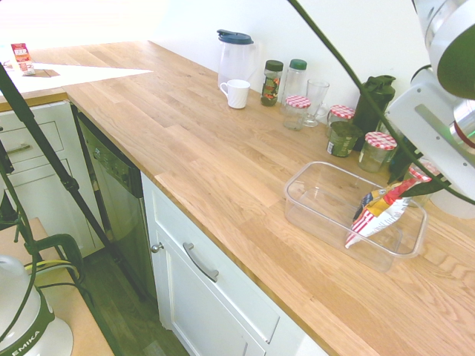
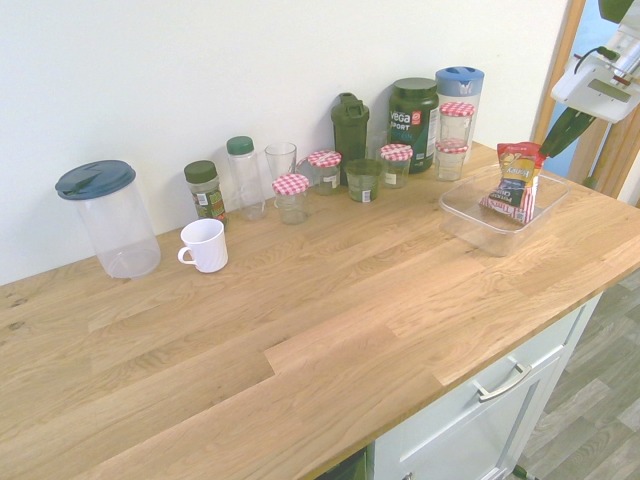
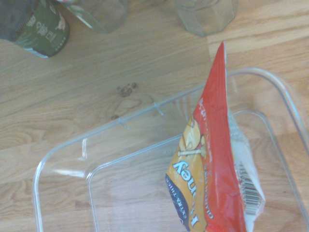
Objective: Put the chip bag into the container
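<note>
Second exterior view: I find the bag (image 2: 517, 180) standing on end inside the tub (image 2: 470, 225), long axis near upright, striped end down. Its top meets the gripper (image 2: 548, 150); I cannot tell whether the jaws grip it or have let go.

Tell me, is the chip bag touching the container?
Touching. The second exterior view shows the chip bag standing with its striped end on the floor of the container.

You had bare tabletop (image 1: 223, 156) in front of the container (image 1: 315, 194); jars (image 1: 377, 150) crowded just behind it.
</note>
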